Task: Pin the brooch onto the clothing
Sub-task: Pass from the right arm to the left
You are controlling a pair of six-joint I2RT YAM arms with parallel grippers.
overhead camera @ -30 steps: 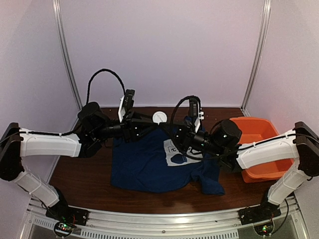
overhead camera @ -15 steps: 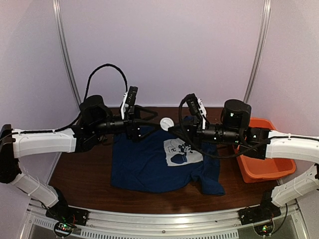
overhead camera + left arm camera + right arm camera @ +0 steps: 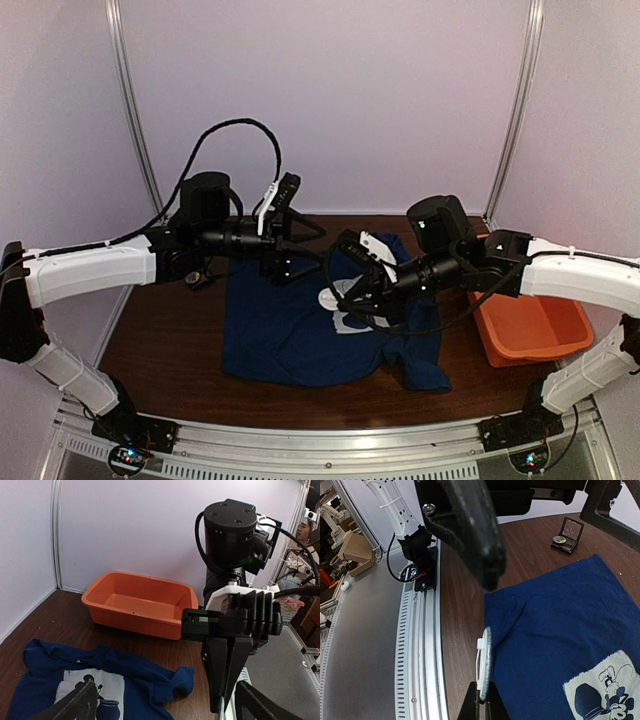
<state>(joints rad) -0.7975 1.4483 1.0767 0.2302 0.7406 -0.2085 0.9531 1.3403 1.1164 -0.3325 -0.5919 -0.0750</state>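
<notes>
Two containers flanking T-shirt (image 3: 290, 335): tub (image 3: 135, 620), box (image 3: 568, 534)

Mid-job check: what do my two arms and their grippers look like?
The left arm and right arm have white shell links, black cylindrical joints and looping black cables. The left gripper and right gripper are black with white mounts.

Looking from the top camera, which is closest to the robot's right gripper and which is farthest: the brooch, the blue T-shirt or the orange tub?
1. The brooch: pinched in the right gripper itself.
2. The blue T-shirt: spread out just below it.
3. The orange tub: far off to the right.
</notes>
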